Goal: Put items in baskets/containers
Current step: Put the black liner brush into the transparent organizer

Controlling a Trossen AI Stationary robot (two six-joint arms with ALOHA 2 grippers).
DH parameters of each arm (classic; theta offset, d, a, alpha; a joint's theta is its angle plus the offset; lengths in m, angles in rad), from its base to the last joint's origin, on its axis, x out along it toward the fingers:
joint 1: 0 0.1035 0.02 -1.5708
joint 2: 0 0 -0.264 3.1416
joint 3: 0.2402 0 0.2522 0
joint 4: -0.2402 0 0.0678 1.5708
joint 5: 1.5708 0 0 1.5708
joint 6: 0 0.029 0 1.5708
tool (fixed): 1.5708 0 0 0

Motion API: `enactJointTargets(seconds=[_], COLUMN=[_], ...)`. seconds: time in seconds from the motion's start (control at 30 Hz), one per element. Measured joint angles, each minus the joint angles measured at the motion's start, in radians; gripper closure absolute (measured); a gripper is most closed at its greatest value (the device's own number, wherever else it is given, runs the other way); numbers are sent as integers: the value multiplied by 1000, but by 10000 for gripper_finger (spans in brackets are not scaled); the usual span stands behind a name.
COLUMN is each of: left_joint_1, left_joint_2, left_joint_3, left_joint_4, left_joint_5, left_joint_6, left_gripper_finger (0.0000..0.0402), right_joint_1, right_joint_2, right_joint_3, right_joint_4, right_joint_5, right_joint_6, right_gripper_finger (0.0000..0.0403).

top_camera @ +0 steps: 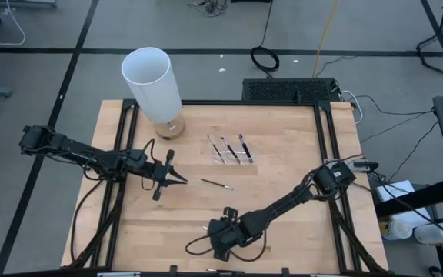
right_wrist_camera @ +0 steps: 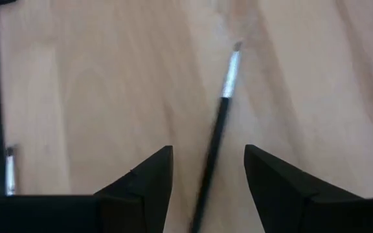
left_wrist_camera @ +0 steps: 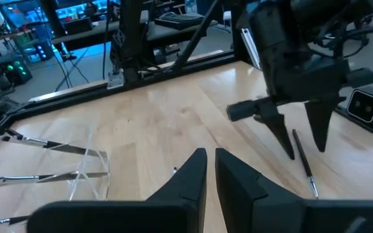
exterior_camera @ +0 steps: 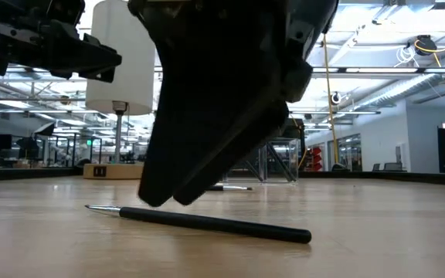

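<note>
arms: matte black, jointed | tool (right_wrist_camera: pixel 208 175) — wedge fingers (dark) | black cables

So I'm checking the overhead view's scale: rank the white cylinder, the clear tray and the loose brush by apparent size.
1. white cylinder, by far the largest.
2. clear tray, holding three brushes.
3. loose brush, thinnest and smallest.

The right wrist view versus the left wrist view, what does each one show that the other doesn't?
Only the right wrist view shows the right hand from behind, open, with a brush lying on the wood between its fingers. Only the left wrist view shows the clear tray holding brushes, the left hand with its fingers nearly together, and the table's far edge with the room beyond. Both show that same loose brush and the wooden table.
</note>
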State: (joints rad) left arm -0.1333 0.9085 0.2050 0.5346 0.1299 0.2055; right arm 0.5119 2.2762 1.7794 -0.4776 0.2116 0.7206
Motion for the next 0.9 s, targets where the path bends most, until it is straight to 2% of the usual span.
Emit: enactJointTargets(seconds=[0.23, 0.37, 0.53, 0.73, 0.9], left_joint_1=[0, 0, 0, 0, 0], left_joint_2=[0, 0, 0, 0, 0], left_joint_3=[0, 0, 0, 0, 0], left_joint_4=[28, 35, 14, 11, 10], left_joint_5=[0, -5, -8, -8, -8], left_joint_6=[46, 47, 26, -60, -87], left_gripper_finger=[360, 360, 360, 360, 360], right_joint_1=[-19, -34, -45, -57, -58], right_joint_2=[7, 5, 5, 5, 1], right_joint_3=[-24, -46, -90, -157, -224], right_joint_4=[-27, -38, -41, -51, -17], right_joint_5=[38, 38, 39, -73, -86], right_joint_6=[-67, -74, -59, 18, 73], right_gripper_finger=[224, 240, 275, 332, 378])
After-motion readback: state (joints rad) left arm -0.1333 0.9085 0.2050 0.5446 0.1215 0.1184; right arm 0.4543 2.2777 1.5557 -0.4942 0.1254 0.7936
